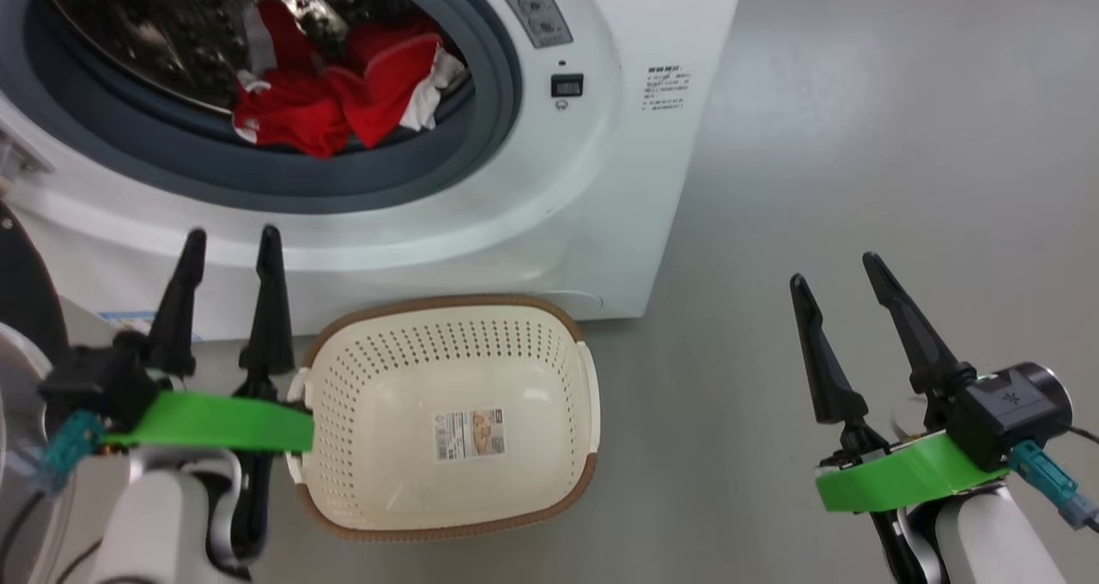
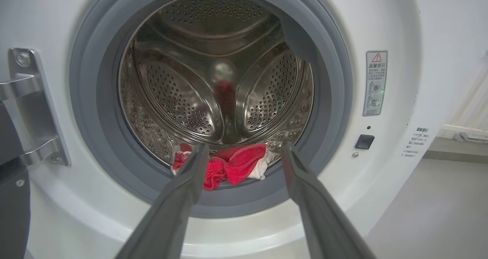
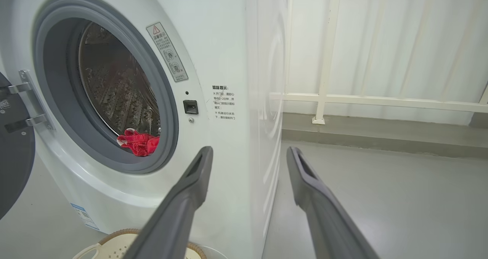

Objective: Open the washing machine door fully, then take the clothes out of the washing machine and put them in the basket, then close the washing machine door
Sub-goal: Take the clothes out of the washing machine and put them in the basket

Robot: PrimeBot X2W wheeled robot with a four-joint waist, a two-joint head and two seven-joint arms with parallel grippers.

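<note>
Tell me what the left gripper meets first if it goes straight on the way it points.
Probably the clothes: in the left wrist view the left gripper, jaws apart, frames them inside the open mouth. The grey rubber ring just below could catch first; depth is unclear.
</note>
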